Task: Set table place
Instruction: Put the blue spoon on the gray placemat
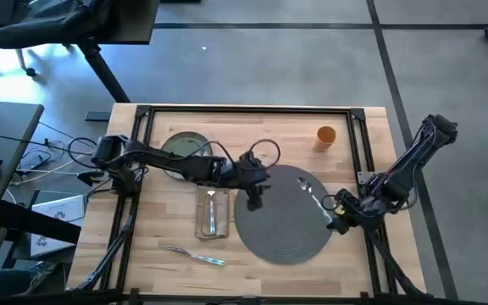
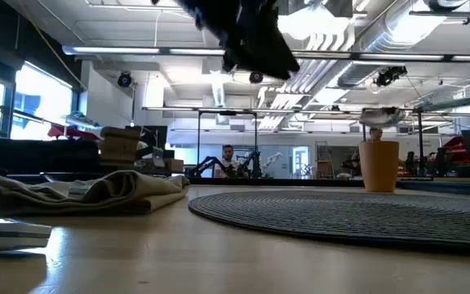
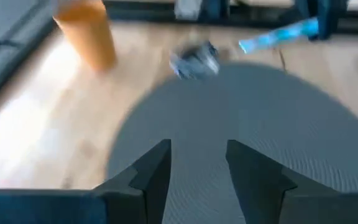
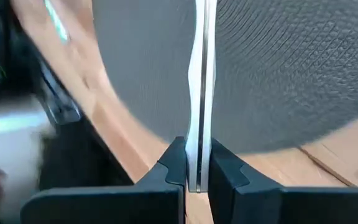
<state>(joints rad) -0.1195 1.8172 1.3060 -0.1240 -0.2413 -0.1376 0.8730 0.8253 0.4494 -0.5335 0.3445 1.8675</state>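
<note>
The round grey woven mat [image 1: 286, 222] lies on the wooden table [image 1: 346, 263], right of centre. My right gripper [image 1: 339, 217] stands at the mat's right edge, shut on a spoon [image 1: 312, 191] that reaches out over the mat. Above the mat's left edge my left gripper [image 1: 252, 193] hovers open [image 3: 197, 168], holding nothing. The beige napkin [image 1: 213, 210] lies left of the mat with a piece of cutlery on it. The green plate [image 1: 185, 146] rests flat at the far left, and the orange cup [image 1: 326, 135] stands upright at the far right. My right gripper pinches the spoon's handle end [image 4: 196, 168] between its two fingers. The fingers come from the table's right side, and the spoon sticks out ahead of them, along their line. The spoon is lifted clear; its bowl [image 3: 194, 59] hangs over the mat.
Another piece of cutlery with a pale handle [image 1: 197, 254] lies near the table's front edge, left of the mat. A thin black rail frame [image 1: 244, 110] runs around the tabletop. Bare wood shows between the mat and the cup.
</note>
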